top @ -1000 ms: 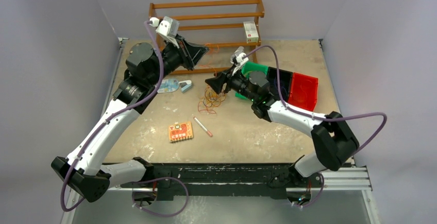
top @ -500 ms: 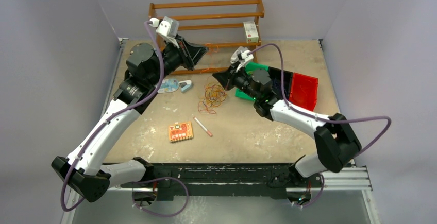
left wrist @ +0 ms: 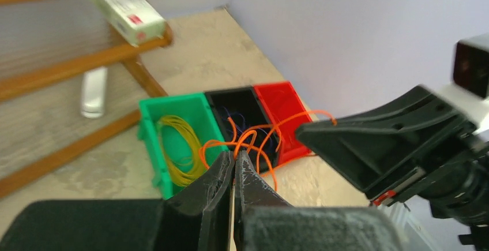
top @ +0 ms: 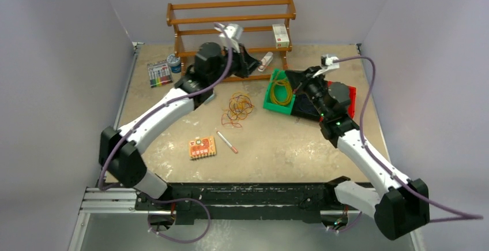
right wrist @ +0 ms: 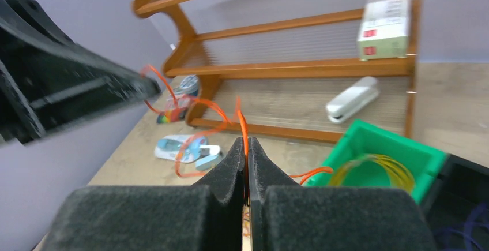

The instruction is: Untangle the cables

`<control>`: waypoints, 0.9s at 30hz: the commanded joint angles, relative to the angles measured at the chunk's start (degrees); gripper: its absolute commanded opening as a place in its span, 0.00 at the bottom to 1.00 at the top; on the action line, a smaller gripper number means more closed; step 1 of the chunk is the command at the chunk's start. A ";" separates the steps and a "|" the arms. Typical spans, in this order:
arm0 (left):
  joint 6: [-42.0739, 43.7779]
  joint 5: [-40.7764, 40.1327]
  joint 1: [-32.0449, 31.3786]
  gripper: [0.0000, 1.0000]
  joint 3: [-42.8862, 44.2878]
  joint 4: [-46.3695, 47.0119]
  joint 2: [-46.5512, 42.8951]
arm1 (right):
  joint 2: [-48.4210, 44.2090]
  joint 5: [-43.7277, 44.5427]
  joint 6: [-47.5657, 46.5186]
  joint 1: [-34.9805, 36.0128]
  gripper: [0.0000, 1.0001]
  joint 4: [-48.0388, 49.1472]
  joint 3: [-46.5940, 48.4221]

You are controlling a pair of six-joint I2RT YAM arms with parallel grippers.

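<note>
The sand-coloured table top point(top: 300, 147) carries a slatted wooden rack point(top: 230, 17) at its far edge and, to the right, a row of open plastic bins. The green bin point(left wrist: 173, 101) already holds a coiled yellow cable point(top: 281, 88), with a black bin point(left wrist: 239, 104) and a red bin point(left wrist: 277, 98) beside it. Near the middle of the table lies the loose tangle of yellow, orange-red and dark cables point(top: 238, 108), well apart from both grippers. Above the bins, the left gripper point(left wrist: 233, 157) and the right gripper point(right wrist: 247, 144) face each other. Each has its jaws pressed together on the same thin orange-red cable point(right wrist: 243, 127), which arcs in springy loops between them. This wire looks almost weightless and keeps its curl, so it will probably spring back rather than drape, and it may slide through flat pads if pulled hard. Loops are likely to snag on neighbouring strands. The best hold is probably a bare single stretch away from any crossing, pinched deep in the pads. The two holds should be drawn apart gently so a knot does not tighten.
</note>
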 commanded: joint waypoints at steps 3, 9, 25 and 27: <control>-1.80 0.79 -6.08 0.00 10.05 4.79 11.81 | -8.59 3.80 0.69 -6.45 0.00 -7.47 -1.71; -1.81 1.50 -9.65 0.00 23.01 3.63 25.11 | -12.50 6.33 2.45 -14.02 0.00 -12.01 -4.20; -2.80 7.24 -15.06 0.00 56.36 2.59 58.18 | -5.97 3.58 3.15 -29.74 0.00 -11.21 -5.84; -2.99 7.58 -15.86 0.00 57.35 3.67 60.03 | -4.85 1.96 3.41 -31.51 0.00 -10.86 -5.97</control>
